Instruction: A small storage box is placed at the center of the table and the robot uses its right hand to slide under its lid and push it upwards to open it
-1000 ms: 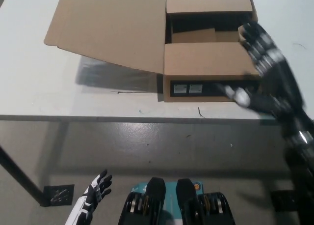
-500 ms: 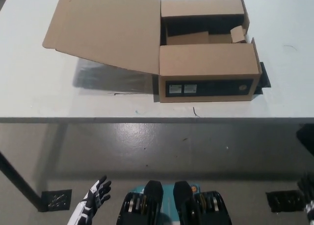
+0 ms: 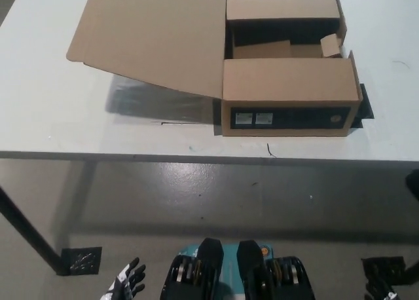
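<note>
The white bench fills the upper half of the view, its front edge running straight across. Near that edge, at about five o'clock on its surface, sits a short dark mark. Below lies a grey glossy floor. A dark bench leg slants down at eight o'clock, ending beside a black floor plate.

My white table carries one thing, the cardboard storage box (lid flung wide to my left), near its front edge.
</note>
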`<state>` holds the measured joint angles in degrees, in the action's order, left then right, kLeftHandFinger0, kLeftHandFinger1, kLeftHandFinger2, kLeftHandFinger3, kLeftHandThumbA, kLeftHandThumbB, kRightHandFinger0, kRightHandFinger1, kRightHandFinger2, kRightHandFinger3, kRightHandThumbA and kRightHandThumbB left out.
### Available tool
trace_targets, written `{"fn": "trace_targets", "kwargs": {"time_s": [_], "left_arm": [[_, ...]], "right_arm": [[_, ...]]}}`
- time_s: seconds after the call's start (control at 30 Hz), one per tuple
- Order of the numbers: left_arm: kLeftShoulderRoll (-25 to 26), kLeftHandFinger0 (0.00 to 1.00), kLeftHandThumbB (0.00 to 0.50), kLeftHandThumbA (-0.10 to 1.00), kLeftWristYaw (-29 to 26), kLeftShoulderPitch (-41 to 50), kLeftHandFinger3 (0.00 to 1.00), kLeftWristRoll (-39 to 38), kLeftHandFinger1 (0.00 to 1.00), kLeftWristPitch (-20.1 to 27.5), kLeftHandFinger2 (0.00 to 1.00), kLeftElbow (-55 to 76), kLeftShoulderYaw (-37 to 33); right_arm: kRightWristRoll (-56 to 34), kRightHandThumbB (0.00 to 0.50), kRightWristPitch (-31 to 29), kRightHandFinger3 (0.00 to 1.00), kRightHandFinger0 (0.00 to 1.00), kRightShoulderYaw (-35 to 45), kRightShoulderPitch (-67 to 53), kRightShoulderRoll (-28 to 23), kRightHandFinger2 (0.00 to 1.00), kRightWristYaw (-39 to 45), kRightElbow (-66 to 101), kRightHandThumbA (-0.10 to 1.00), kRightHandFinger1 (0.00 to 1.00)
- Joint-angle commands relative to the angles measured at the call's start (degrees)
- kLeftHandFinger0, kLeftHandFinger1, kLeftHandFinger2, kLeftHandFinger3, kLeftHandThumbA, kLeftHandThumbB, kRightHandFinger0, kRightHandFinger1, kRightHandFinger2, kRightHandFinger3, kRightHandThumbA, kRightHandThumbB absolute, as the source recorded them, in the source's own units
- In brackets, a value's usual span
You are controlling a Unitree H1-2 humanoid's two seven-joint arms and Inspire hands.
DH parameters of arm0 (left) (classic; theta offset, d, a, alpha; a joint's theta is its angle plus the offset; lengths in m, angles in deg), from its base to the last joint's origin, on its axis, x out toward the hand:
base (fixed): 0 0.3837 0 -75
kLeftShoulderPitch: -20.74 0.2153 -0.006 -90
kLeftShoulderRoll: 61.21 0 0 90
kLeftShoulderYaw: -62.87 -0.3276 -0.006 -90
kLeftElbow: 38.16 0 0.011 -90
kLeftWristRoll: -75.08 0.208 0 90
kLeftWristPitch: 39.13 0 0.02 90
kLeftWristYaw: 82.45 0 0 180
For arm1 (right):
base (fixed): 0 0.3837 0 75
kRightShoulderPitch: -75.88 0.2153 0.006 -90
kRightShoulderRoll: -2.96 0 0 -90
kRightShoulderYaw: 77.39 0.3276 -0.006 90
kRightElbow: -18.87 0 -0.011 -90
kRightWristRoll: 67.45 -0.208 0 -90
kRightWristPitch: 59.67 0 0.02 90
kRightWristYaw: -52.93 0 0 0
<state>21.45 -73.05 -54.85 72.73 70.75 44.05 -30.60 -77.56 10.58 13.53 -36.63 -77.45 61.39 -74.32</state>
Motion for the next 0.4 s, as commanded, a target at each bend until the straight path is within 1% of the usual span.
{"fn": "trace_targets", "kwargs": {"time_s": [0.0, 0.1, 0.17, 0.2, 0.27, 0.37], "left_arm": [[0.13, 1.00, 0.328, 1.00, -0.36, 2.44, 1.00, 1.18, 1.00, 3.70, 1.00, 0.94, -0.03], [0.22, 1.00, 0.327, 1.00, -0.47, 2.28, 1.00, 1.63, 1.00, 3.76, 1.00, 0.88, 0.05], [0.15, 1.00, 0.330, 1.00, -0.37, 2.34, 1.00, 1.36, 1.00, 3.30, 1.00, 1.15, 0.10], [0.33, 1.00, 0.334, 1.00, -0.57, 0.75, 1.00, 1.34, 1.00, 2.90, 1.00, 0.94, 0.50], [0.36, 1.00, 0.325, 1.00, -0.72, -0.64, 1.00, 1.25, 1.00, 2.60, 1.00, 0.88, 0.85], [0.50, 1.00, 0.331, 1.00, -0.68, -1.91, 1.00, 0.99, 1.00, 2.13, 1.00, 0.74, 1.19]], "right_arm": [[2.13, 0.285, -7.12, 1.00, 1.00, -0.06, -2.43, 0.06, 1.00, 0.48, -0.64, 1.00, 1.00], [0.95, 0.283, -7.18, 1.00, 1.00, 0.24, -1.84, 0.33, 1.00, 0.85, -1.37, 1.00, 1.00], [1.19, 0.294, -7.18, 1.00, 1.00, 0.27, -1.83, 0.42, 1.00, 0.44, -1.12, 1.00, 1.00], [1.49, 0.302, -7.12, 1.00, 1.00, 0.28, -0.05, 0.63, 1.00, -0.04, -1.55, 1.00, 1.00], [2.24, 0.302, -6.65, 1.00, 1.00, 0.35, 1.65, 0.62, 1.00, -0.49, -1.83, 1.00, 1.00], [2.92, 0.302, -5.93, 1.00, 1.00, 0.33, 2.84, 0.52, 1.00, -0.75, -1.35, 1.00, 1.00]]}}
